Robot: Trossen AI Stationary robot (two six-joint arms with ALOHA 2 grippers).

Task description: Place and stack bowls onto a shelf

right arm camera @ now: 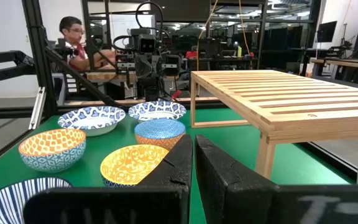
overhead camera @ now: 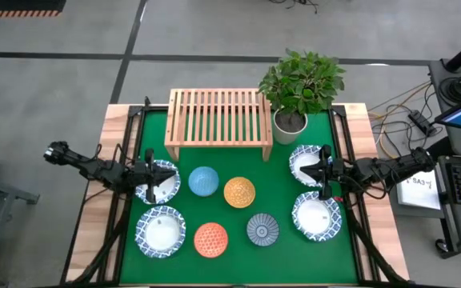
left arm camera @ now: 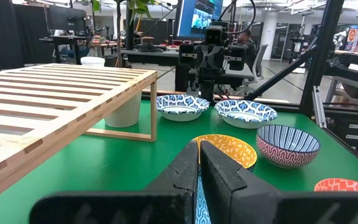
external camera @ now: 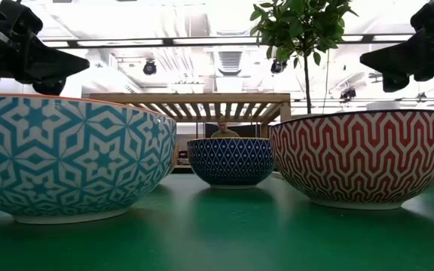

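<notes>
- The left gripper hovers over a white bowl with blue rim at the mat's left side and hides part of it; its fingers are pressed together.
- Below it lies a second white bowl, fully visible.
- The wooden shelf stands at the back of the green mat, with nothing on it.
- In front of it lie the blue bowl, the yellow-orange bowl, the red-orange bowl and the grey-blue bowl, all apart.
- The potted plant stands just beside the shelf's right end.
- The right gripper, fingers together, covers part of the upper right white bowl; another white bowl lies below it.
</notes>
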